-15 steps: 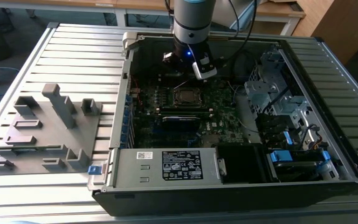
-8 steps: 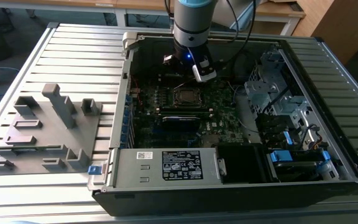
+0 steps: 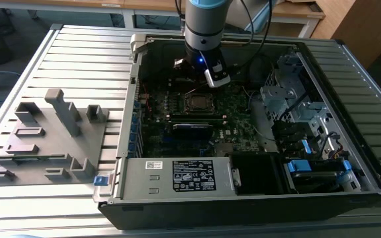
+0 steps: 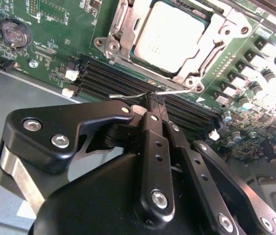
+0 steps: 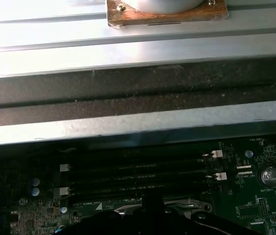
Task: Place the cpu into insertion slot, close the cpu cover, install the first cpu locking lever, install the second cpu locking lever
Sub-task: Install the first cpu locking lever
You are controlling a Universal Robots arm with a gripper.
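**Fingertips on the thin lever, beside the socket**

My gripper (image 4: 153, 98) is inside the open computer case (image 3: 132, 99), low over the green board (image 4: 44, 29). My fingers are together, and as far as I can judge they pinch the thin wire lever (image 4: 128, 95). This lever is at my fingertips. Its long axis runs along the black memory slots (image 4: 118, 78) and beside the near edge of the socket (image 4: 112, 46). The socket is just beyond my fingertips, on the other side of the lever. The chip (image 4: 169, 34) lies flat in the socket, and the silver cover (image 4: 215, 36) is down around it. I cannot tell whether this lever is the first or the second.
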